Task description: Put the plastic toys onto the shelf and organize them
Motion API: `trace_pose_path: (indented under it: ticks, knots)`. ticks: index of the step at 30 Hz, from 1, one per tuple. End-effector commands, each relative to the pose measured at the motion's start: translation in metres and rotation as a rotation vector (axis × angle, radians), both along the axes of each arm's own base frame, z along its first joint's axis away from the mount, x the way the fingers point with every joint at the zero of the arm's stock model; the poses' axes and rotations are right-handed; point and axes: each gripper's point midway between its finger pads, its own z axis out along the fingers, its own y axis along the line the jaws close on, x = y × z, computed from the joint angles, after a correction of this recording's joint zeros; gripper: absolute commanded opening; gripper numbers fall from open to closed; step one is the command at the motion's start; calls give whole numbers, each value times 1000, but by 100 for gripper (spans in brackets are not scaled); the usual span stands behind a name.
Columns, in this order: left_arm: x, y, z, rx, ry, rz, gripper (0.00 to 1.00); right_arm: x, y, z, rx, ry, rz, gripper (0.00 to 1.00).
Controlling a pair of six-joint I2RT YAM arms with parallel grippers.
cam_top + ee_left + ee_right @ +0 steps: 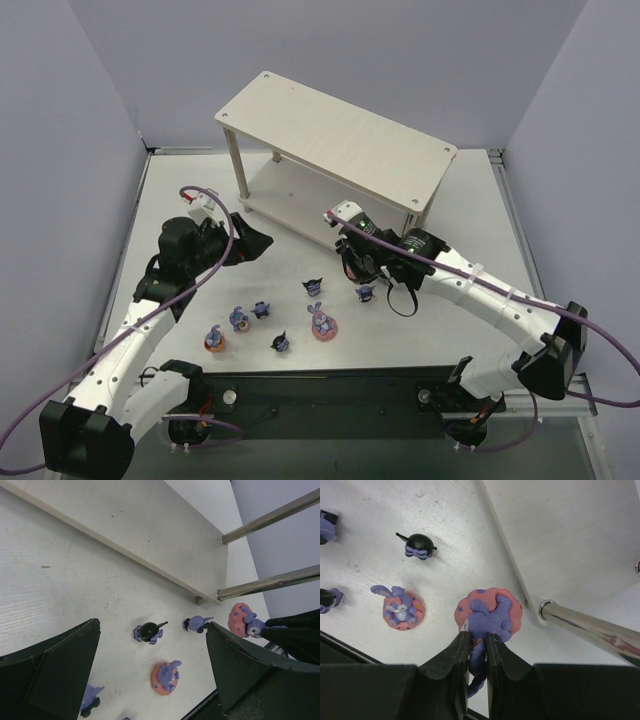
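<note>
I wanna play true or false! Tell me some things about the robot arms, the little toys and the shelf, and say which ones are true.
1. The right end effector is pinching a purple rabbit on a pink base. True.
2. The left end effector is holding a toy. False: its fingers are spread wide with nothing between them.
3. The shelf has toys on its top board. False: that board is bare.
4. Some dark blue figures stand on the table. True.
</note>
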Motion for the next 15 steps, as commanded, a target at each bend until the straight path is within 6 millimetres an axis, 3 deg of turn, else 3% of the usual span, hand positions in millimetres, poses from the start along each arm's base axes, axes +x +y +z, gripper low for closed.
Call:
trace_pose_path:
  ticks: [1, 4, 15]
  knots:
    - [2, 10, 33, 25, -95, 29, 97, 19, 5, 10, -51, -83, 10, 0]
    - [1, 11, 33, 30, -93, 31, 97, 20, 11, 25, -17, -105, 31, 0]
    - [2, 11, 33, 35, -90, 27, 97, 16, 9, 145, 139, -297, 125, 0]
